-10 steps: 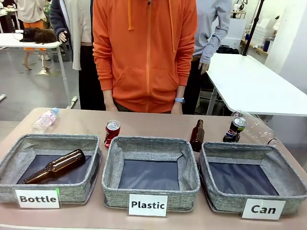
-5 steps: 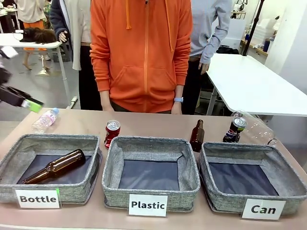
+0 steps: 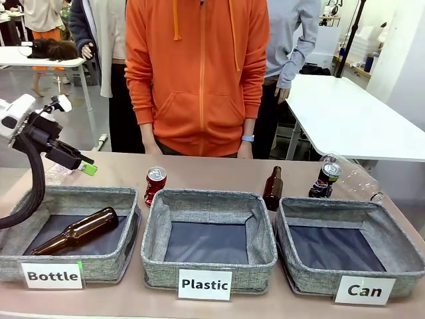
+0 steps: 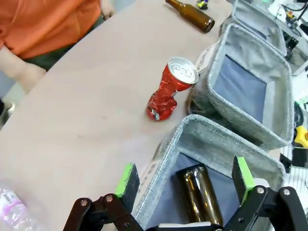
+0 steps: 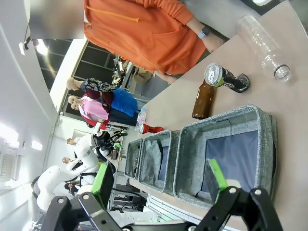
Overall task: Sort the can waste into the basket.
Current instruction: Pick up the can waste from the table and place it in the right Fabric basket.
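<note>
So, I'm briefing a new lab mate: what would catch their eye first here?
The Bottle basket, Plastic basket and Can basket line the near side, facing a person in an orange hoodie. The red dented can stands behind the gap between the first two, the dark can behind the Can basket. The open left gripper hovers above the Bottle basket's far side.

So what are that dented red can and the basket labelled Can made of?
The red can looks like thin painted metal, probably aluminium: shiny silver top, sides crumpled in creases. The Can basket looks like woven grey fabric, matte and flecked, with a smoother dark lining.
</note>
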You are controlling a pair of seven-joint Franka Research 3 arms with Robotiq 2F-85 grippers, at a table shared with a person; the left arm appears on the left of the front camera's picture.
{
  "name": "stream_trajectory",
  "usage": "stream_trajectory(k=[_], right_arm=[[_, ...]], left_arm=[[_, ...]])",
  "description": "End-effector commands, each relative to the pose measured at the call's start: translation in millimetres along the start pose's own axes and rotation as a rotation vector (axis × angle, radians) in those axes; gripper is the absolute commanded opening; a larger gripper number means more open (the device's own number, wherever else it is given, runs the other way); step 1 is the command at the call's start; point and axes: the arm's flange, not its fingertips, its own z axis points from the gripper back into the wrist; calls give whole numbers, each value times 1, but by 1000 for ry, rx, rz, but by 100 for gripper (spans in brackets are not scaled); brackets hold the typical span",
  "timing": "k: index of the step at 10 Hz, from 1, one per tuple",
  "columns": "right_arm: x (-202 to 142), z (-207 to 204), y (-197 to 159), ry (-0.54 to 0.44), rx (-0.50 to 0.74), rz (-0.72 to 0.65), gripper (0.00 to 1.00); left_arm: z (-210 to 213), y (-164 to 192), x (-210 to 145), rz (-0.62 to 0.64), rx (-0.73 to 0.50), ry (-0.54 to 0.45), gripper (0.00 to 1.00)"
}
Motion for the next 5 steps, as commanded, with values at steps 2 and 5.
stream_trajectory(k=[2,5], right_arm=[[2,1,0,-16,23,28,100],[2,1,0,-16,23,28,100]], left_arm=[[2,-6,1,-43,-6,33,100],[22,3,-8,-24,-91,26,100]])
